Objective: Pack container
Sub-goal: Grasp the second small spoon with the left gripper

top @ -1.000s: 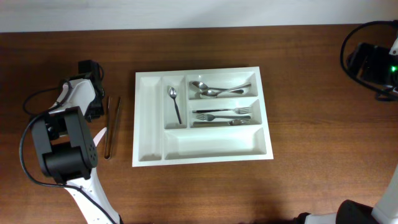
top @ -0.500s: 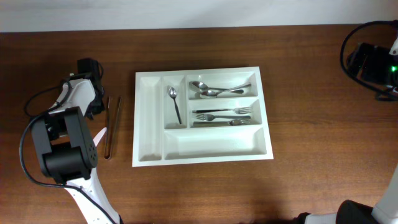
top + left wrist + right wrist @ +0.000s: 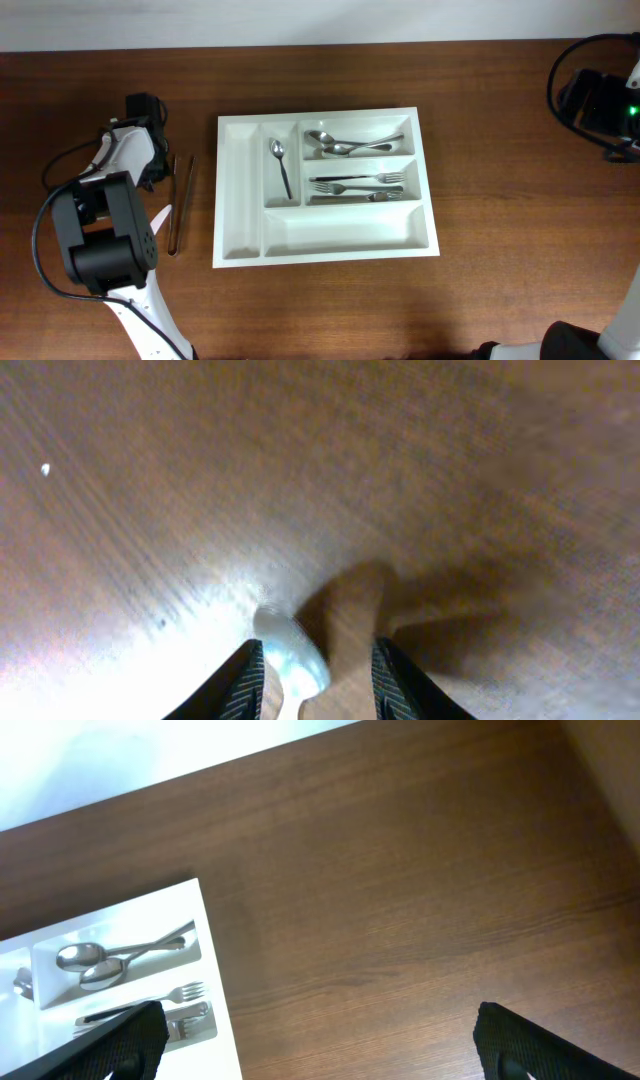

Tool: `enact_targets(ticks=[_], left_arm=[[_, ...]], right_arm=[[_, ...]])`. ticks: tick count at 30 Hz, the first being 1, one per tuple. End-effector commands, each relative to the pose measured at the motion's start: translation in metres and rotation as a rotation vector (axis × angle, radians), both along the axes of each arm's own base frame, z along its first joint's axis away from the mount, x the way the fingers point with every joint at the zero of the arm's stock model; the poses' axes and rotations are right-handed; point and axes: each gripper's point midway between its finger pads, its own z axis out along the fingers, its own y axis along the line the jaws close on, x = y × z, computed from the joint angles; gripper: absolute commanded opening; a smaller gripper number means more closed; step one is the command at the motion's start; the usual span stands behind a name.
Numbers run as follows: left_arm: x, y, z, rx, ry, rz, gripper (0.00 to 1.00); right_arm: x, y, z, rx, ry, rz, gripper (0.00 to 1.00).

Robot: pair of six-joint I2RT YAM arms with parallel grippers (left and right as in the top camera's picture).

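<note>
Left gripper [image 3: 318, 678] is spread, with a shiny rounded metal end loose between its fingers, likely another utensil beside the tongs. Their long axis runs parallel to the container's [image 3: 240, 200] near wall. The container sits just past them. Right gripper [image 3: 320, 1045] is also spread and much farther off.

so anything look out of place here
Nothing spilled or damaged. A pair of tongs lies on the table left of the container, outside it, and one spoon sits alone in a narrow compartment, apart from the other spoons.
</note>
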Motion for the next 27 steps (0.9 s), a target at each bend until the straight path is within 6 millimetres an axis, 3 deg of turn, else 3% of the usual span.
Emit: enact_targets(ticks=[1,6,20,22,27], left_arm=[[-0.020,-0.005,-0.022,-0.029,0.068,0.032,0.37],[-0.028,-0.004,-0.027,-0.010,0.089,0.034,0.37],[-0.024,0.008,-0.030,0.053,0.067,0.045,0.37],[-0.025,0.007,-0.036,0.050,0.078,0.045,0.32],[-0.034,0.006,-0.057,0.041,0.135,0.043,0.08]], right_arm=[[-0.003,0.002,0.008,-0.003,-0.022,0.005,0.99],[-0.003,0.002,0.007,-0.003,-0.022,0.005,0.99],[-0.003,0.002,0.007,-0.003,-0.022,0.005,0.99],[-0.003,0.002,0.007,-0.003,-0.022,0.005,0.99],[-0.003,0.002,0.007,-0.003,-0.022,0.005,0.99]])
